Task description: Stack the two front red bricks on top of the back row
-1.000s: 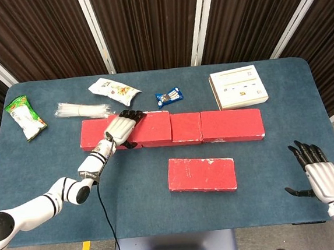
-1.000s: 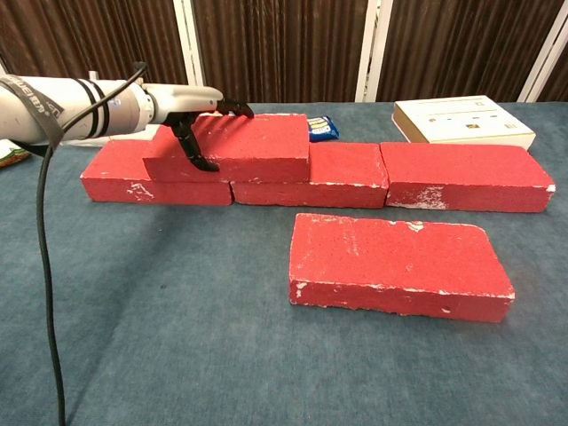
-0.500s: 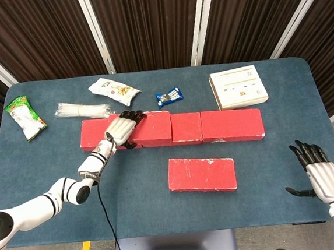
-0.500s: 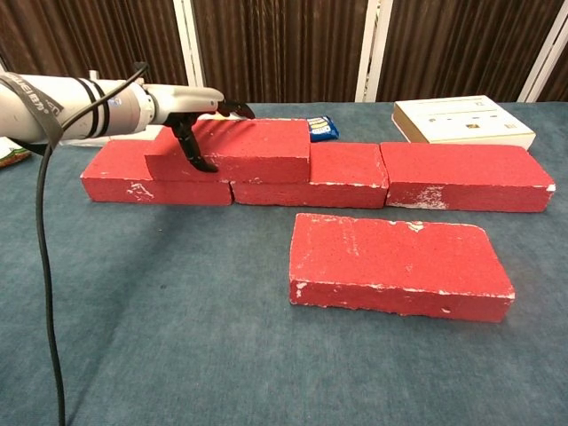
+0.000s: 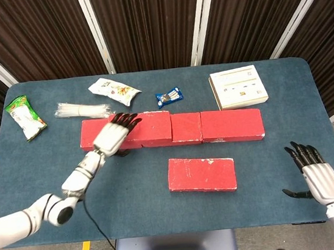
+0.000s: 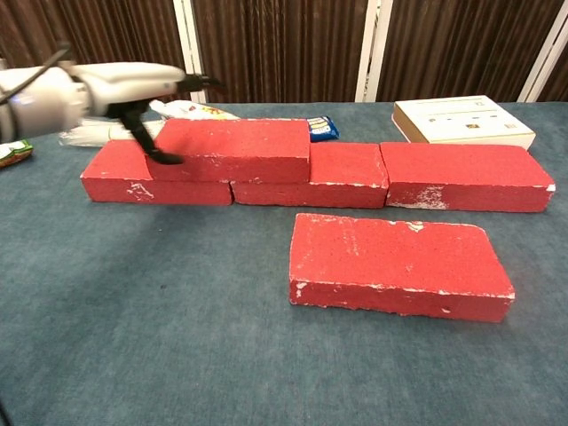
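Note:
One red brick (image 5: 150, 128) (image 6: 235, 149) lies stacked on the back row, over the seam between the left brick (image 5: 92, 135) (image 6: 124, 182) and the middle brick (image 5: 186, 128) (image 6: 346, 173). The right back brick (image 5: 231, 125) (image 6: 466, 176) carries nothing. A second red brick (image 5: 202, 174) (image 6: 399, 264) lies flat on the table in front. My left hand (image 5: 116, 133) (image 6: 133, 89), blurred by motion, hovers at the stacked brick's left end with fingers spread and nothing in it. My right hand (image 5: 314, 173) hovers open at the table's near right edge.
A white box (image 5: 238, 87) (image 6: 461, 120) sits at the back right. Behind the row lie a blue packet (image 5: 169, 95), a white snack bag (image 5: 114, 90), a clear plastic packet (image 5: 84, 110) and a green bag (image 5: 25, 117).
My left hand has let go of the stacked brick, lifting and pulling back to the left. The brick stays on the back row. The right hand has barely shifted.

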`<state>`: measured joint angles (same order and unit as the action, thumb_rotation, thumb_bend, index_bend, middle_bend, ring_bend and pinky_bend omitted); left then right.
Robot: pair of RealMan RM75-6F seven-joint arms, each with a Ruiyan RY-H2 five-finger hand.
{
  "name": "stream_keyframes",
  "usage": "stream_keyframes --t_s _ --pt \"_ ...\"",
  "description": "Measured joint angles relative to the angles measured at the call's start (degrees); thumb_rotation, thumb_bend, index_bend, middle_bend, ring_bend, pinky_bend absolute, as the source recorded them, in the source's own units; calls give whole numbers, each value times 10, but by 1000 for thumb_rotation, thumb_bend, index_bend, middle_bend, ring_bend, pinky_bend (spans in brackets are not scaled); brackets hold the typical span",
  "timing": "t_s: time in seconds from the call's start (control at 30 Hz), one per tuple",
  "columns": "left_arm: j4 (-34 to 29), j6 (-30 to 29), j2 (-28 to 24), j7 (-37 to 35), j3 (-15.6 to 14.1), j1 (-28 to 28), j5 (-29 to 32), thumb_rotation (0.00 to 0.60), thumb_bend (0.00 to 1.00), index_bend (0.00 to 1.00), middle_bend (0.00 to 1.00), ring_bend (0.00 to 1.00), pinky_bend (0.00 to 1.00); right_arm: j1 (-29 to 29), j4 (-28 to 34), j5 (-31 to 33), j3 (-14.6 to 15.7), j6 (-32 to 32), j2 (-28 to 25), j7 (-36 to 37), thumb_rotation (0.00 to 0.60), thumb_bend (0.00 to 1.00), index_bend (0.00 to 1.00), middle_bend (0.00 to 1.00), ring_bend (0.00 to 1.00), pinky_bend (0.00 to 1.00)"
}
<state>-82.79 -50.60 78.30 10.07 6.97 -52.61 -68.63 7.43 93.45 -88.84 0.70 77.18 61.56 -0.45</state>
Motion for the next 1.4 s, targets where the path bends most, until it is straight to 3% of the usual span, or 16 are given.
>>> stream_keyframes --t_s 0.23,0.37,0.47,0.6,0.9,1.27,1.33,1.4 --pt "-66 -199 -51 31 -100 175 -73 600 298 0 0 0 34 12 -13 -46 10 -2 29 20 562 38 0 0 0 0" --pt "-30 -268 -38 17 -140 287 -78 600 296 0 0 0 34 29 -13 -49 7 -19 59 8 562 38 0 0 0 0" --pt "22 -283 -22 -13 -150 324 -78 600 297 0 0 0 33 50 -3 -39 -2 -53 73 -14 562 38 0 0 0 0" --pt "59 -293 -14 -48 -151 341 -91 600 296 0 0 0 32 90 17 1 -23 -119 96 -66 561 38 0 0 0 0" --pt "61 -271 -24 -69 -132 356 -105 600 296 0 0 0 32 178 40 144 -71 -235 165 -184 562 38 0 0 0 0" --pt "52 -258 -36 -78 -114 366 -115 600 296 0 0 0 31 266 35 325 -91 -307 231 -268 561 67 2 0 0 7" --pt "51 -255 -39 -77 -112 368 -116 600 297 0 0 0 31 284 33 350 -90 -311 239 -283 578 79 72 34 0 70" --pt "48 -253 -41 -76 -109 369 -116 600 299 0 0 0 31 293 33 364 -89 -304 249 -294 599 103 238 156 53 217"
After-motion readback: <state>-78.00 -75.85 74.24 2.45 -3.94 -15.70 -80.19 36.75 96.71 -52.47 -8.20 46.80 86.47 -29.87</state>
